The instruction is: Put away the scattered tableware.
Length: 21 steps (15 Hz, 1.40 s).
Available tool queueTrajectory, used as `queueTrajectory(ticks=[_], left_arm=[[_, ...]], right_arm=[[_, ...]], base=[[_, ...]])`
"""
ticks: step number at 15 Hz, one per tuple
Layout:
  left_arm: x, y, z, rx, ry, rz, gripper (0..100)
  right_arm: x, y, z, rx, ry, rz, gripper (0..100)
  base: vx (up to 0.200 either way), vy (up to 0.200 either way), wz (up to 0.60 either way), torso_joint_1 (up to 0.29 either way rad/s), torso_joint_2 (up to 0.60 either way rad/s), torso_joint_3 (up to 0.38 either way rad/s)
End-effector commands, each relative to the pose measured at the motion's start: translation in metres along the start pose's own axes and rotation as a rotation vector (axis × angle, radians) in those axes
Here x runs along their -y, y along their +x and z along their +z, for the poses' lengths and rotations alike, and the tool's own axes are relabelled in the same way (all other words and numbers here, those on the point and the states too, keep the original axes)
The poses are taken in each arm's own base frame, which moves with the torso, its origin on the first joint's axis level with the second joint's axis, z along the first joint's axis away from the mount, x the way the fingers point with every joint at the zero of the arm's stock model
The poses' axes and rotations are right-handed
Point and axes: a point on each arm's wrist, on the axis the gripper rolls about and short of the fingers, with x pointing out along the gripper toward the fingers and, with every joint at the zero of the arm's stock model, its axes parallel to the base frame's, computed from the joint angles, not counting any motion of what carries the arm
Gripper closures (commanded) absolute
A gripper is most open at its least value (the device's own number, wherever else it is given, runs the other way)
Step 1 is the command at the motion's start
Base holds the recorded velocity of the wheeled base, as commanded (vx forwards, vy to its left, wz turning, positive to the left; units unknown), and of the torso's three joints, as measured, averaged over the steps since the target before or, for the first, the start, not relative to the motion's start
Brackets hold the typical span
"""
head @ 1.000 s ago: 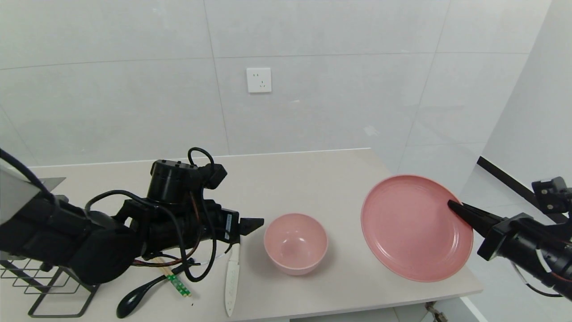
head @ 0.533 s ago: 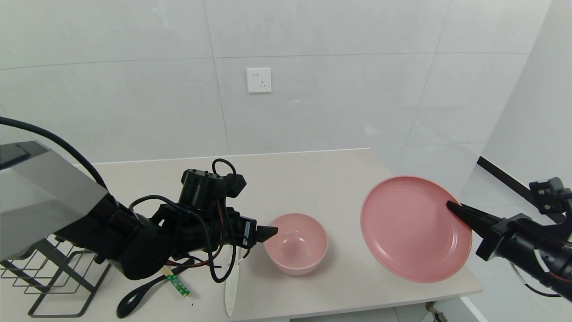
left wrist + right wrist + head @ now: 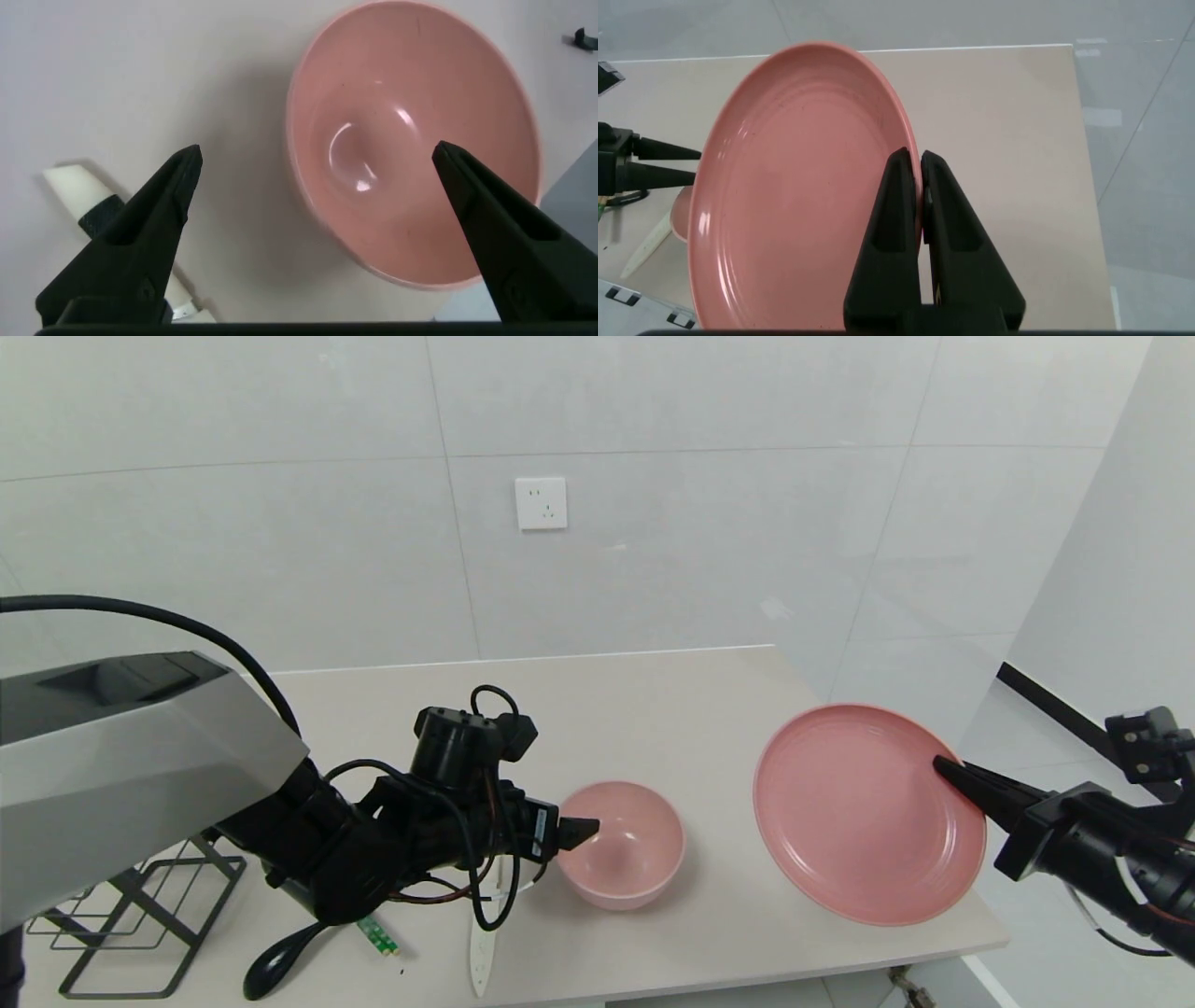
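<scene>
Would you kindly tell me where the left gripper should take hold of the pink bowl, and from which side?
Grip the pink bowl by its rim on the side facing the left gripper, one finger inside, one outside, coming from the robot's left and slightly above. The bowl stands upright with a thin wall and an open mouth, and the gripper's open jaws look wide enough to straddle that rim.

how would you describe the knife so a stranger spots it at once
On the table, look at the front edge, just left of the pink bowl. The knife lies there. It is the only white piece, near a black spoon.
</scene>
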Motion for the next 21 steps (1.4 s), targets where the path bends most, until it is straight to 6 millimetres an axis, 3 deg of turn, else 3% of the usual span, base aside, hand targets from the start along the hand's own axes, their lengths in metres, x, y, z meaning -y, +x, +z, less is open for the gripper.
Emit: queueTrajectory(ticks=[1, 7, 13, 14, 19, 21], left_arm=[[-0.001, 0.007, -0.005, -0.01, -0.012, 0.001, 0], [0.0, 0.026, -0.004, 0.009, -0.007, 0.018, 0], [0.0, 0.04, -0.015, -0.03, -0.004, 0.02, 0], [0.001, 0.04, -0.016, -0.032, -0.003, 0.019, 100], [0.003, 0.038, -0.008, 0.032, 0.011, 0.015, 100], [0.009, 0.029, 0.009, 0.148, 0.03, 0.007, 100]], right_arm=[[0.0, 0.0, 0.0, 0.001, 0.0, 0.002, 100], [0.0, 0.0, 0.0, 0.002, -0.002, 0.002, 100], [0.0, 0.001, 0.0, 0.001, -0.003, 0.002, 100], [0.0, 0.001, 0.0, 0.002, -0.004, 0.002, 100], [0.0, 0.001, 0.0, -0.001, -0.004, 0.002, 100], [0.0, 0.001, 0.0, -0.001, -0.004, 0.002, 100]], base=[[0.0, 0.0, 0.0, 0.0, 0.0, 0.0], [0.0, 0.0, 0.0, 0.0, 0.0, 0.0], [0.0, 0.0, 0.0, 0.0, 0.0, 0.0], [0.0, 0.0, 0.0, 0.0, 0.0, 0.0], [0.0, 0.0, 0.0, 0.0, 0.0, 0.0], [0.0, 0.0, 0.0, 0.0, 0.0, 0.0]])
